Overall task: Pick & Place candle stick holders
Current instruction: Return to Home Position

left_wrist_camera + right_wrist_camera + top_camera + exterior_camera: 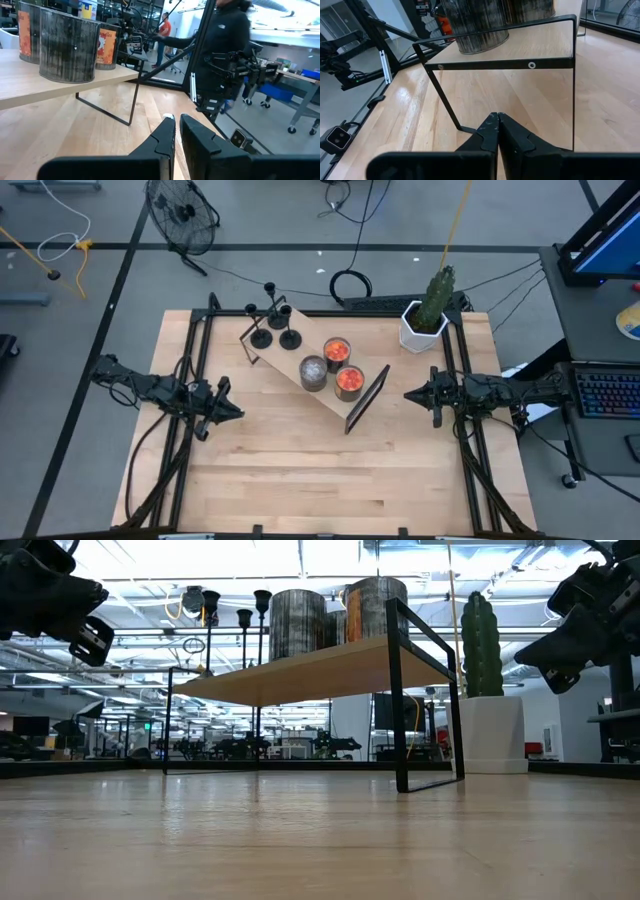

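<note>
The three candle stick holders [278, 323] stand close together on the far-left end of the wooden shelf [283, 358], which runs diagonally across the table [300, 470]. Each holder is upright, so its long axis is vertical: round base on the board, thin stem rising to a small cup. In the low view their cups [244, 615] show above the shelf board, beside the grey candle [313, 372]. Two orange candles [337, 352] fill the rest of the shelf toward its near-right end.

The left gripper [236, 413] is the nearer one. It hovers off the near-left side of the shelf and points toward the table's middle, with the holders farther back on the table and a little toward the centre. Its fingers are drawn almost together, only a sliver showing between them, and they hold nothing.

The right gripper [408, 394] hovers off the shelf's other end, near the potted cactus [432, 300]. The candles stand between it and the holders. Its fingers are pressed together and empty.

Any reach for a holder would probably fall to the left arm. It would have to open its fingers, rise to shelf height and close across a stem from the side.
</note>
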